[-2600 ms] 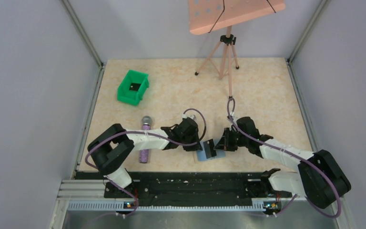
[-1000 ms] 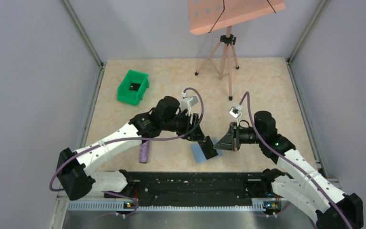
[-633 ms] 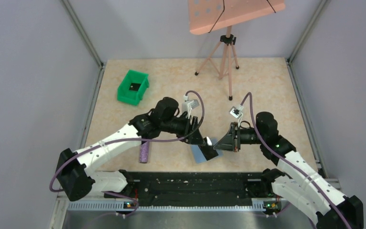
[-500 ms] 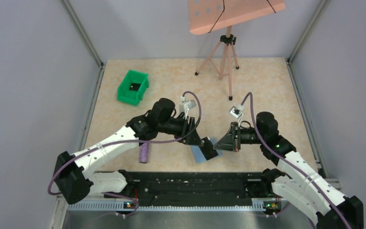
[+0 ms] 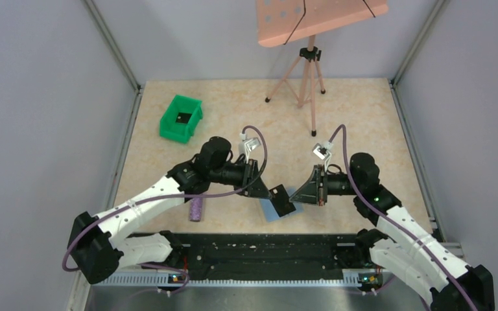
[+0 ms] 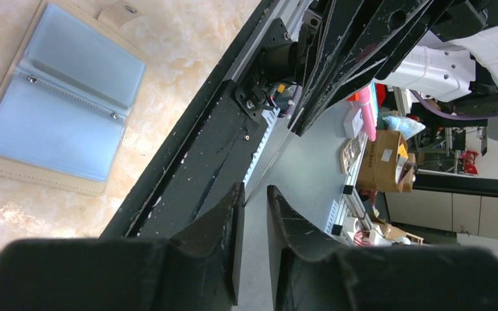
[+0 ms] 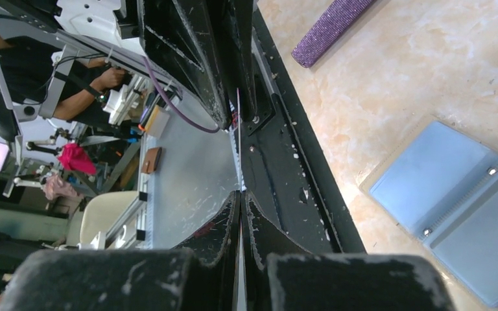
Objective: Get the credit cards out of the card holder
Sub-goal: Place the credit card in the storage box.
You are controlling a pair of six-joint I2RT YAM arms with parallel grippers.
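The card holder [image 5: 269, 208] lies open on the table, its light blue panels up; it also shows in the left wrist view [image 6: 58, 110] and in the right wrist view [image 7: 454, 207]. My right gripper [image 5: 300, 194] is shut on a thin dark card [image 5: 285, 203], held above the holder and seen edge-on in its wrist view [image 7: 238, 142]. My left gripper [image 5: 273, 192] faces it from the left. Its jaws stand a narrow gap apart [image 6: 255, 194], with nothing between them, and the card's far end lies at its fingertips.
A purple microphone [image 5: 196, 206] lies left of the holder. A green bin [image 5: 181, 118] stands at the back left. A tripod [image 5: 308, 74] with a pink board stands at the back. The black base rail [image 5: 259, 246] runs along the near edge.
My left arm has drawn back to the left and its jaws have come off the card. My right gripper has risen, still holding the card over the holder.
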